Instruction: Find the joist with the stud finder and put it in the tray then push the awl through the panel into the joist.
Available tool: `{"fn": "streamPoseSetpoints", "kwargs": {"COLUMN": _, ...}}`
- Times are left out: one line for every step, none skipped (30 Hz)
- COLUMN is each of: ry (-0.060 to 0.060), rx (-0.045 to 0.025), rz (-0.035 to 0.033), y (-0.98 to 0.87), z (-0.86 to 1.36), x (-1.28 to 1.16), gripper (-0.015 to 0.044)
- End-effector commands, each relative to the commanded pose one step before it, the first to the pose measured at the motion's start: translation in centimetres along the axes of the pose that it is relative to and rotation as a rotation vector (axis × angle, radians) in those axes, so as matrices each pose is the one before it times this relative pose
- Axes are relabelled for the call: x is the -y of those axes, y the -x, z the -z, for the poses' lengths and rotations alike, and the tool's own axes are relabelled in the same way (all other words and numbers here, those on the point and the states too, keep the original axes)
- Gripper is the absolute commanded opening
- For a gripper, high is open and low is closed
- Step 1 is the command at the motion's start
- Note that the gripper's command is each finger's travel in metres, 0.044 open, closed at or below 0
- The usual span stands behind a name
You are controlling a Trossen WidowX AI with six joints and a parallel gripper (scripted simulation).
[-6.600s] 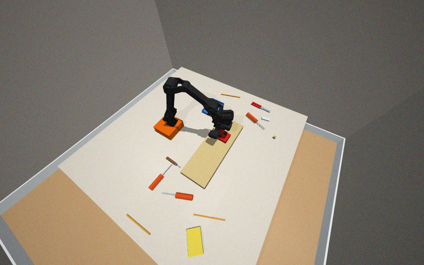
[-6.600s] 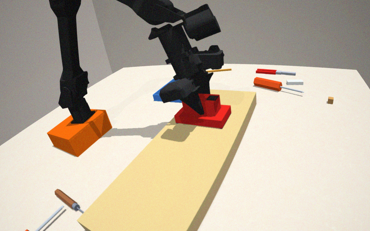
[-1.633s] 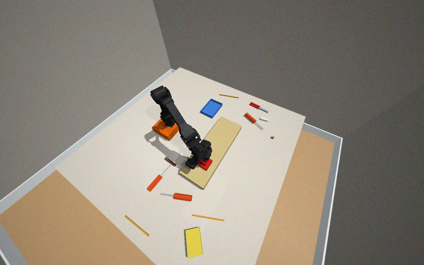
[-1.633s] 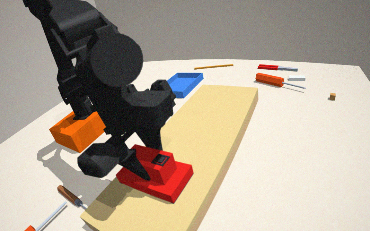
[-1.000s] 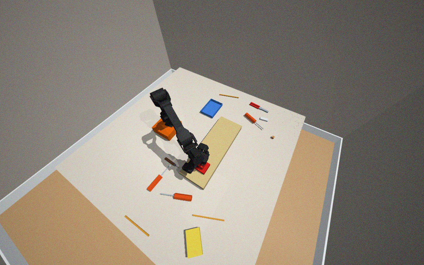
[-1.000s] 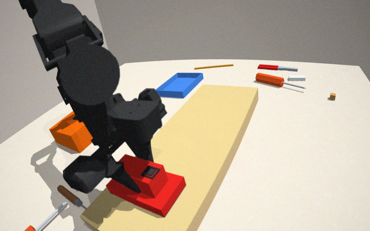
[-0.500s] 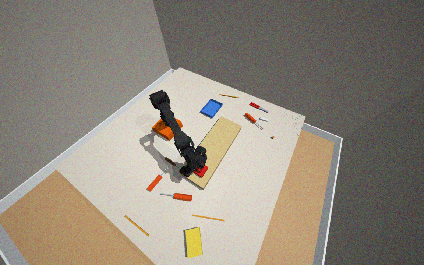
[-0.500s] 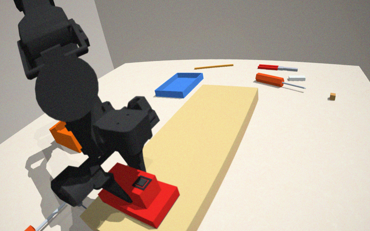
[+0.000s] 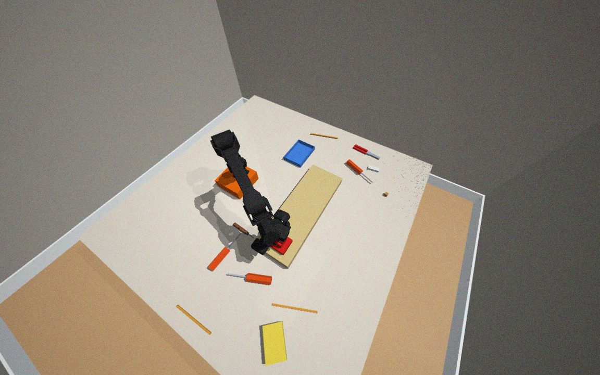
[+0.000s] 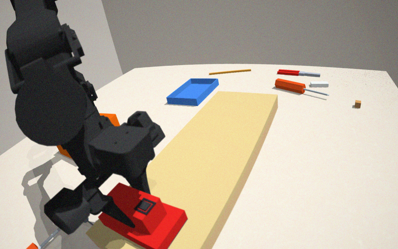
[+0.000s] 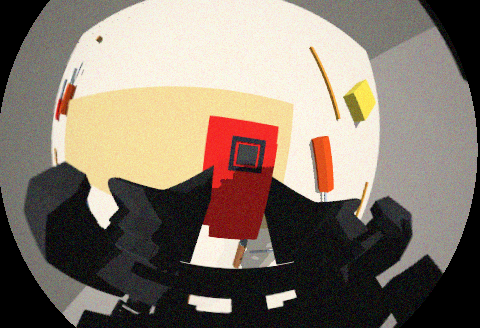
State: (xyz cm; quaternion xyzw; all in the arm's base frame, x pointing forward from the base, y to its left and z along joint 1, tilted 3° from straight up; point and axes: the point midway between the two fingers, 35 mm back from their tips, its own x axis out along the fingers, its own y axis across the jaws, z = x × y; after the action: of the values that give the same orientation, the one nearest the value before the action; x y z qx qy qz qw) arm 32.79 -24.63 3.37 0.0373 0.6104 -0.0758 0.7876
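Observation:
My gripper (image 10: pixel 141 209) (image 11: pixel 238 172) is shut on the red stud finder (image 9: pixel 283 246) (image 10: pixel 171 223) (image 11: pixel 220 135), its fingers on either side of the raised block. The stud finder is over the near end of the pale yellow floor panel (image 9: pixel 313 200) (image 10: pixel 219 148) (image 11: pixel 140 128), seemingly resting on it. Its small square display is dark grey, unlit. The blue tray (image 9: pixel 299 153) (image 10: pixel 181 101) stands empty beyond the panel's far left corner. The awl's brown handle (image 9: pixel 240 227) (image 11: pixel 239 255) lies left of the panel's near end; in the exterior view the gripper mostly hides the awl.
Orange-handled screwdrivers (image 9: pixel 219 259) (image 9: pixel 259 278) lie near the panel's near end, another (image 9: pixel 354 166) beyond its right side. A red-handled tool (image 9: pixel 360 149), a white block (image 9: pixel 373 169) and a small wooden cube (image 9: pixel 385 194) lie right. A yellow block (image 9: pixel 274 342) and thin sticks lie around. The arm's orange base (image 9: pixel 241 190) stands left.

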Motion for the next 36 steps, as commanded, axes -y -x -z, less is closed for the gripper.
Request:
{"fn": "streamPoseSetpoints", "kwargs": {"ry": 0.0010, "rx": 0.00023, "rz": -0.00042, "y": 0.009, "z": -0.012, "x": -0.118, "gripper": 0.0000}}
{"fn": "streamPoseSetpoints", "kwargs": {"ry": 0.0000, "rx": 0.00000, "rz": 0.00000, "y": 0.000, "z": 0.000, "x": 0.000, "gripper": 0.0000}}
{"fn": "streamPoseSetpoints", "kwargs": {"ry": 0.0000, "rx": 0.00000, "rz": 0.00000, "y": 0.000, "z": 0.000, "x": 0.000, "gripper": 0.0000}}
{"fn": "streamPoseSetpoints", "kwargs": {"ry": 0.0000, "rx": 0.00000, "rz": 0.00000, "y": 0.000, "z": 0.000, "x": 0.000, "gripper": 0.0000}}
{"fn": "streamPoseSetpoints", "kwargs": {"ry": 0.0000, "rx": 0.00001, "rz": 0.00003, "y": 0.081, "z": -0.038, "x": 0.013, "gripper": 0.0000}}
{"fn": "streamPoseSetpoints", "kwargs": {"ry": 0.0000, "rx": 0.00002, "rz": 0.00005, "y": 0.154, "z": -0.072, "x": 0.023, "gripper": 0.0000}}
{"fn": "streamPoseSetpoints", "kwargs": {"ry": 0.0000, "rx": 0.00003, "rz": 0.00007, "y": 0.230, "z": -0.106, "x": 0.034, "gripper": 0.0000}}
{"fn": "streamPoseSetpoints", "kwargs": {"ry": 0.0000, "rx": 0.00004, "rz": 0.00010, "y": 0.309, "z": -0.139, "x": 0.044, "gripper": 0.0000}}
{"fn": "streamPoseSetpoints", "kwargs": {"ry": 0.0000, "rx": 0.00004, "rz": 0.00012, "y": 0.394, "z": -0.171, "x": 0.052, "gripper": 0.0000}}
{"fn": "streamPoseSetpoints", "kwargs": {"ry": 0.0000, "rx": 0.00005, "rz": 0.00014, "y": 0.475, "z": -0.197, "x": 0.058, "gripper": 0.0000}}
{"fn": "streamPoseSetpoints", "kwargs": {"ry": 0.0000, "rx": 0.00004, "rz": 0.00015, "y": 0.516, "z": -0.204, "x": 0.058, "gripper": 0.0000}}
{"fn": "streamPoseSetpoints", "kwargs": {"ry": 0.0000, "rx": 0.00003, "rz": 0.00015, "y": 0.527, "z": -0.197, "x": 0.053, "gripper": 0.0000}}
{"fn": "streamPoseSetpoints", "kwargs": {"ry": 0.0000, "rx": 0.00003, "rz": 0.00014, "y": 0.532, "z": -0.188, "x": 0.047, "gripper": 0.0000}}
{"fn": "streamPoseSetpoints", "kwargs": {"ry": 0.0000, "rx": 0.00002, "rz": 0.00014, "y": 0.537, "z": -0.179, "x": 0.042, "gripper": 0.0000}}
{"fn": "streamPoseSetpoints", "kwargs": {"ry": 0.0000, "rx": 0.00001, "rz": 0.00013, "y": 0.542, "z": -0.170, "x": 0.036, "gripper": 0.0000}}
{"fn": "streamPoseSetpoints", "kwargs": {"ry": 0.0000, "rx": 0.00000, "rz": 0.00013, "y": 0.547, "z": -0.160, "x": 0.031, "gripper": 0.0000}}
{"fn": "streamPoseSetpoints", "kwargs": {"ry": 0.0000, "rx": -0.00001, "rz": 0.00012, "y": 0.551, "z": -0.151, "x": 0.025, "gripper": 0.0000}}
{"fn": "streamPoseSetpoints", "kwargs": {"ry": 0.0000, "rx": -0.00001, "rz": 0.00012, "y": 0.556, "z": -0.141, "x": 0.020, "gripper": 0.0000}}
{"fn": "streamPoseSetpoints", "kwargs": {"ry": 0.0000, "rx": -0.00002, "rz": 0.00011, "y": 0.559, "z": -0.132, "x": 0.014, "gripper": 0.0000}}
{"fn": "streamPoseSetpoints", "kwargs": {"ry": 0.0000, "rx": -0.00003, "rz": 0.00011, "y": 0.563, "z": -0.122, "x": 0.008, "gripper": 0.0000}}
{"fn": "streamPoseSetpoints", "kwargs": {"ry": 0.0000, "rx": -0.00004, "rz": 0.00010, "y": 0.567, "z": -0.112, "x": 0.003, "gripper": 0.0000}}
{"fn": "streamPoseSetpoints", "kwargs": {"ry": 0.0000, "rx": -0.00005, "rz": 0.00010, "y": 0.570, "z": -0.102, "x": -0.003, "gripper": 0.0000}}
{"fn": "streamPoseSetpoints", "kwargs": {"ry": 0.0000, "rx": -0.00006, "rz": 0.00010, "y": 0.573, "z": -0.093, "x": -0.009, "gripper": 0.0000}}
{"fn": "streamPoseSetpoints", "kwargs": {"ry": 0.0000, "rx": -0.00005, "rz": 0.00008, "y": 0.477, "z": -0.069, "x": -0.012, "gripper": 0.0000}}
{"fn": "streamPoseSetpoints", "kwargs": {"ry": 0.0000, "rx": -0.00003, "rz": 0.00004, "y": 0.289, "z": -0.038, "x": -0.009, "gripper": 0.0000}}
{"fn": "streamPoseSetpoints", "kwargs": {"ry": 0.0000, "rx": -0.00001, "rz": 0.00001, "y": 0.096, "z": -0.012, "x": -0.003, "gripper": 0.0000}}
{"fn": "streamPoseSetpoints", "kwargs": {"ry": 0.0000, "rx": 0.00000, "rz": 0.00000, "y": 0.000, "z": 0.000, "x": 0.000, "gripper": 0.0000}}
{"fn": "streamPoseSetpoints", "kwargs": {"ry": 0.0000, "rx": 0.00000, "rz": 0.00000, "y": 0.000, "z": 0.000, "x": 0.000, "gripper": 0.0000}}
{"fn": "streamPoseSetpoints", "kwargs": {"ry": 0.0000, "rx": 0.00000, "rz": 0.00000, "y": 0.000, "z": 0.000, "x": 0.000, "gripper": 0.0000}}
{"fn": "streamPoseSetpoints", "kwargs": {"ry": 0.0028, "rx": 0.00015, "rz": -0.00087, "y": -0.015, "z": -0.046, "x": -0.112, "gripper": 0.0000}}
{"fn": "streamPoseSetpoints", "kwargs": {"ry": 0.0055, "rx": 0.00029, "rz": -0.00171, "y": -0.030, "z": -0.091, "x": -0.222, "gripper": 0.0000}}
{"fn": "streamPoseSetpoints", "kwargs": {"ry": 0.0083, "rx": 0.00043, "rz": -0.00256, "y": -0.045, "z": -0.136, "x": -0.332, "gripper": 0.0000}}
{"fn": "streamPoseSetpoints", "kwargs": {"ry": 0.0110, "rx": 0.00056, "rz": -0.00341, "y": -0.060, "z": -0.180, "x": -0.442, "gripper": 0.0000}}
{"fn": "streamPoseSetpoints", "kwargs": {"ry": 0.0138, "rx": 0.00070, "rz": -0.00427, "y": -0.075, "z": -0.224, "x": -0.553, "gripper": 0.0000}}
{"fn": "streamPoseSetpoints", "kwargs": {"ry": 0.0160, "rx": 0.00080, "rz": -0.00496, "y": -0.087, "z": -0.259, "x": -0.642, "gripper": 0.0000}}
{"fn": "streamPoseSetpoints", "kwargs": {"ry": 0.0168, "rx": 0.00082, "rz": -0.00521, "y": -0.092, "z": -0.271, "x": -0.673, "gripper": 0.0000}}
